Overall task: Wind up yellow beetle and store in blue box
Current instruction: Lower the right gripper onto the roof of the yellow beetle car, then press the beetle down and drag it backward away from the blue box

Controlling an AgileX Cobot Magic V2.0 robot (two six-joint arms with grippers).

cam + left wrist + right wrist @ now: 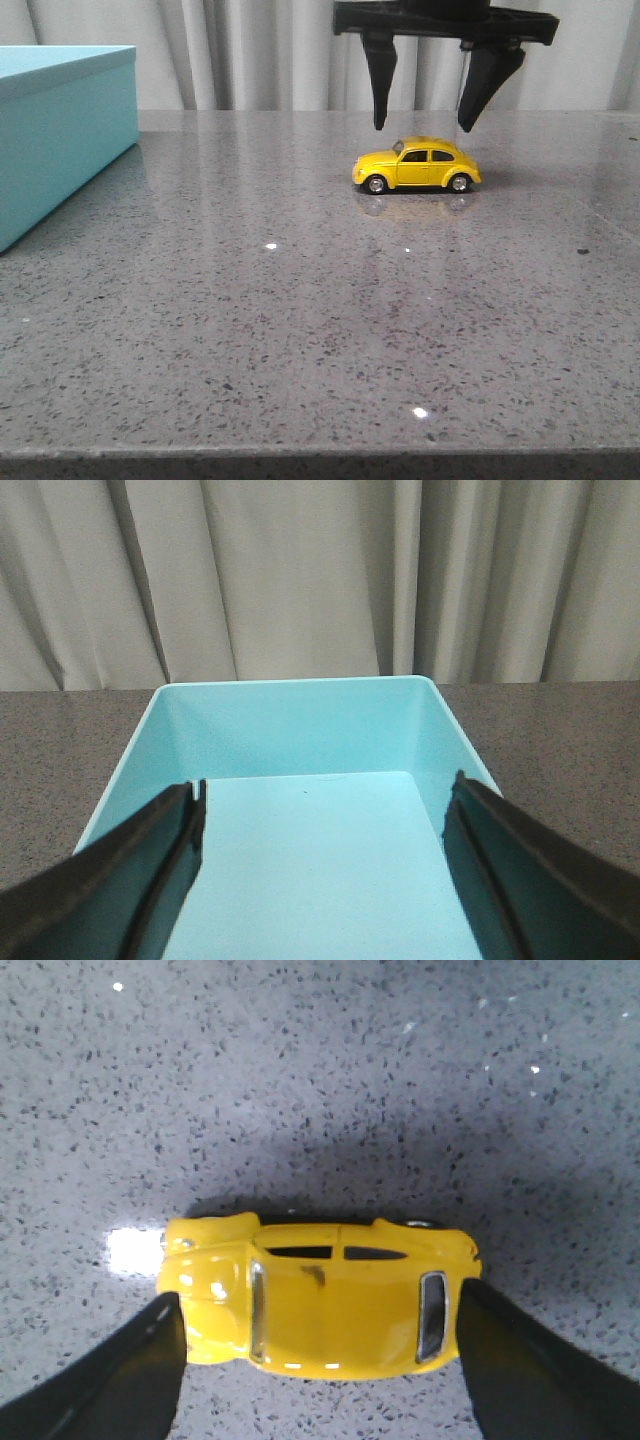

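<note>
Our right gripper [420, 128] hangs wide open just above the beetle [417, 166], holding nothing. We should lower straight and close on bonnet and tail. Our left gripper [325, 825], open and empty, waits over the box [60, 130].

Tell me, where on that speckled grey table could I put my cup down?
The wide bare stretch of the speckled grey stone table between the large turquoise-blue box and the small glossy yellow toy Beetle car, and everything toward the near edge, is free. Avoid the car itself: the open right gripper hangs directly above it.
</note>
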